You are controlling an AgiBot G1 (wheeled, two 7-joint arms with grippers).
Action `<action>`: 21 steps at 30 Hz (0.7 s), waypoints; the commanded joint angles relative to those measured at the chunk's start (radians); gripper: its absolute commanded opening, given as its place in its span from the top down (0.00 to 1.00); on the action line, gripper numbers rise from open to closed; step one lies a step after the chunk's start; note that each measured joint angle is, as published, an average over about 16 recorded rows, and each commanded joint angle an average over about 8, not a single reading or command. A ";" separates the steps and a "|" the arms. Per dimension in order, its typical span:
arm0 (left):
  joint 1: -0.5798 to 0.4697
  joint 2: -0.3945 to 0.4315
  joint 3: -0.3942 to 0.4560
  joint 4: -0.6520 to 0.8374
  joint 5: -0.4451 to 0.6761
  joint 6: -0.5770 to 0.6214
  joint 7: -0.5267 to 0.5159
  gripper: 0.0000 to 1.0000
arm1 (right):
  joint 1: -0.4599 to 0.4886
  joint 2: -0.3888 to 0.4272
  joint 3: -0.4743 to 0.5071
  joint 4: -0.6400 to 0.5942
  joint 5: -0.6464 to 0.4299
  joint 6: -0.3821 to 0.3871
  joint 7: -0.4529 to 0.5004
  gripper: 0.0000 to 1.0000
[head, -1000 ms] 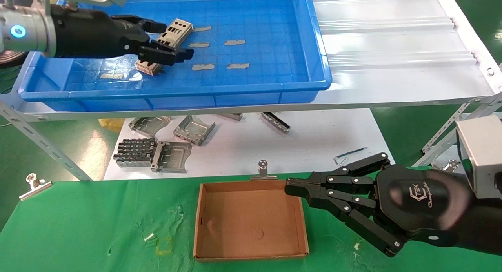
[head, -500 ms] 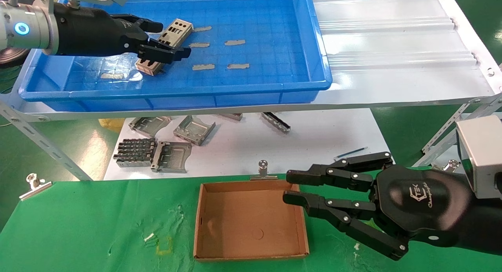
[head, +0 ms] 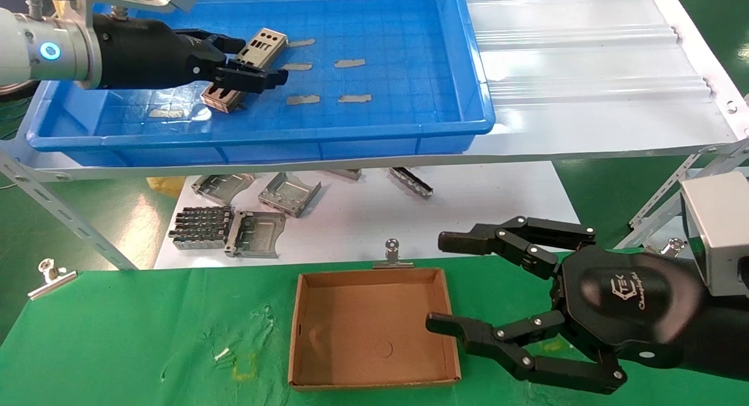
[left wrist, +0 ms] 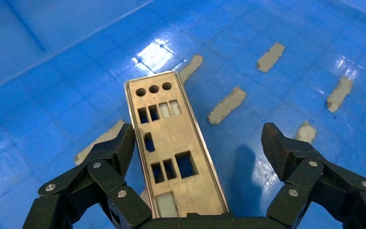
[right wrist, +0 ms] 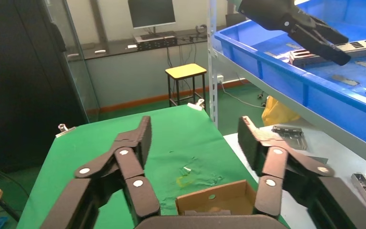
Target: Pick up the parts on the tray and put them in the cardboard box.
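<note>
From the head view, the left end effector (head: 248, 66) is low in the blue tray (head: 409, 131) at about ten o'clock, over a punched metal plate (head: 263, 45). The plate's lower end lies just under its fingers. The cardboard box (head: 316, 359) sits empty on the green tabletop (head: 117, 336) at six o'clock. The right end effector (head: 447, 283) hangs spread wide over the box's right wall.

In the left wrist view, the fingers straddle the plate (left wrist: 171, 143), spread, apparently not yet touching it.

The right wrist view confirms spread fingers above the box (right wrist: 214, 200).

The step is the grasp: next, close on the plate's long edges, lift, and carry it to the box.
</note>
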 commanded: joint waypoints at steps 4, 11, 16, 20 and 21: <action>0.001 -0.001 -0.005 0.005 -0.006 -0.009 0.008 1.00 | 0.000 0.000 0.000 0.000 0.000 0.000 0.000 0.00; -0.003 -0.016 -0.010 0.006 -0.014 -0.008 0.026 1.00 | 0.000 0.000 0.000 0.000 0.000 0.000 0.000 0.00; 0.009 0.000 -0.009 0.012 -0.012 -0.019 0.029 1.00 | 0.000 0.000 0.000 0.000 0.000 0.000 0.000 0.00; 0.008 0.001 -0.006 0.016 -0.009 -0.015 0.027 1.00 | 0.000 0.000 0.000 0.000 0.000 0.000 0.000 0.00; 0.006 -0.001 -0.006 0.016 -0.008 -0.013 0.026 1.00 | 0.000 0.000 0.000 0.000 0.000 0.000 0.000 0.00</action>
